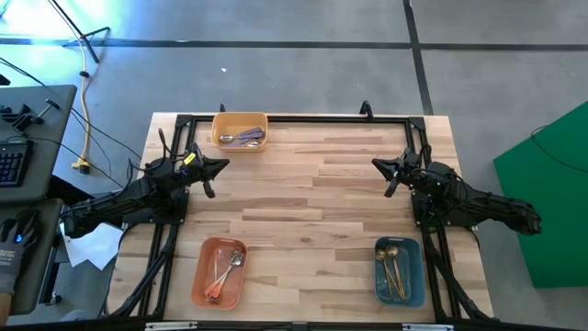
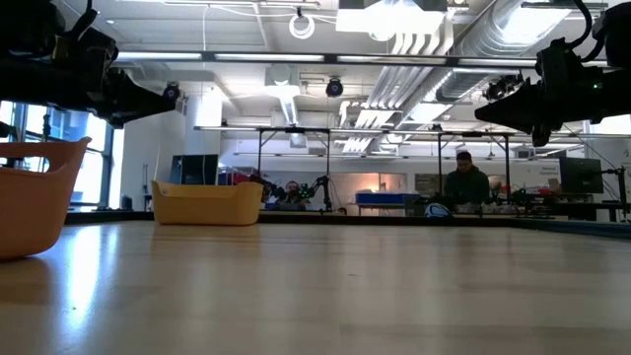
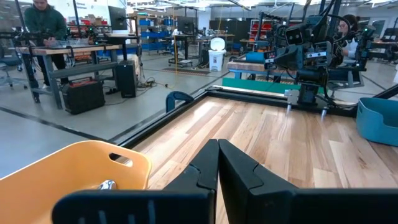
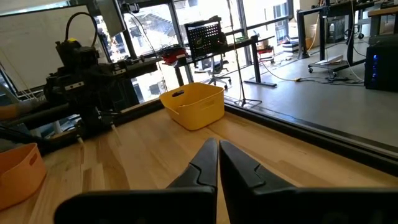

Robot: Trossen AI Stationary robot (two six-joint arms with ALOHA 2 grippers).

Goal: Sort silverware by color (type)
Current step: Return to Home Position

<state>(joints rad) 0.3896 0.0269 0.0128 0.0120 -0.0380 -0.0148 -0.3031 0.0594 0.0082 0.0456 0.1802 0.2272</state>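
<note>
The silverware lies in three bins. Spoons with lavender handles (image 1: 246, 138) are in the yellow bin (image 1: 224, 122) at the far edge. Orange-handled spoons (image 1: 223, 274) lie in the orange bin (image 1: 204, 276) at the near left. Gold spoons (image 1: 393, 268) lie in the blue bin (image 1: 415, 276) at the near right. My left gripper (image 1: 223, 165) hangs shut and level above the table's left side, pointing toward the middle, with nothing in it. My right gripper (image 1: 377, 164) is likewise shut and level at the right side. The wrist views show each pair of fingertips closed: left (image 3: 217, 144), right (image 4: 217, 144).
Bare wooden tabletop (image 1: 312, 202) lies between the two arms. A black metal frame (image 1: 303, 118) runs along the table's edges. Beyond the table are workbenches, and a person (image 2: 466, 182) sits at a desk. A green panel (image 1: 551, 202) stands off the table's right side.
</note>
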